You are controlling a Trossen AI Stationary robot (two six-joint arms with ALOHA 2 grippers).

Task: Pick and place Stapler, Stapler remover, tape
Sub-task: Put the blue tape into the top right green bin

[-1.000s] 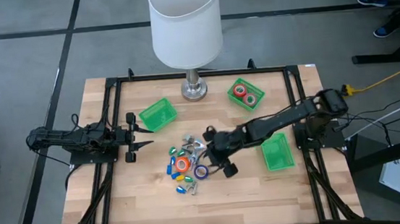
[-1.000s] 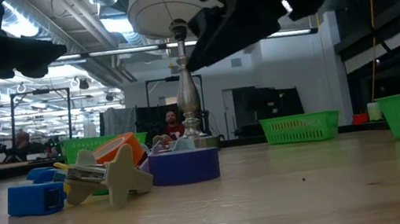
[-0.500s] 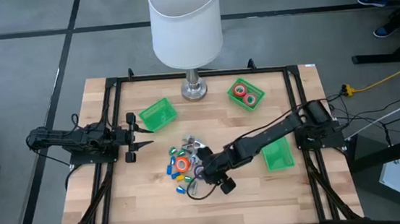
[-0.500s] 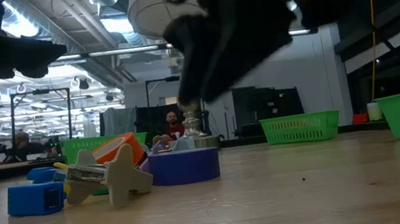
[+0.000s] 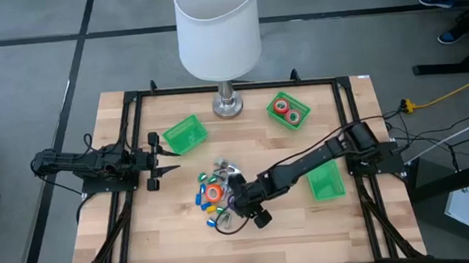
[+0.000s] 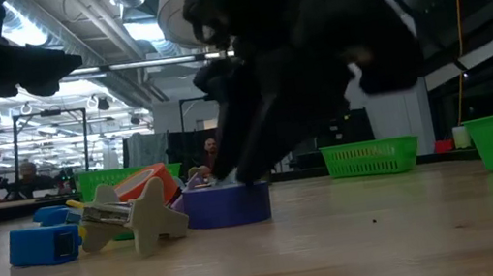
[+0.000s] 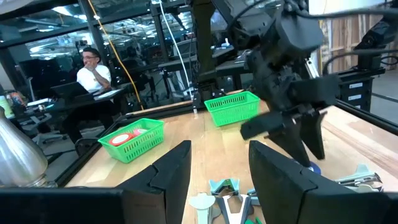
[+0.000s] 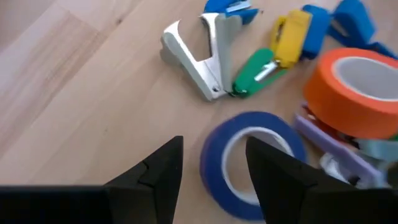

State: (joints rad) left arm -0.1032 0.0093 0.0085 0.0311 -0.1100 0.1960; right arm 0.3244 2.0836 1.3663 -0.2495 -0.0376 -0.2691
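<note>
The pale wooden table (image 5: pixel 185 246) spreads under me, with the white-shaded lamp (image 5: pixel 218 26) at its far edge. Three green plastic bins sit on it: one (image 5: pixel 185 134) near my left arm, one (image 5: pixel 289 110) beside the lamp holding red tape rolls, one (image 5: pixel 325 180) by my right arm's base. My left gripper (image 5: pixel 167 160) waits at the left side, fingers spread apart. My right gripper (image 8: pixel 211 167) is low over the pile at mid-table, fingers parted, gripping nothing, straddling the near edge of the blue-purple ring of tape (image 8: pixel 252 162). Just beside it lies the orange tape roll (image 8: pixel 357 92). Near them rest a silvery-grey claw-shaped staple remover (image 8: pixel 199 56) and small green (image 8: pixel 256 71), yellow (image 8: pixel 289 34) and blue (image 8: pixel 231 7) staplers.
</note>
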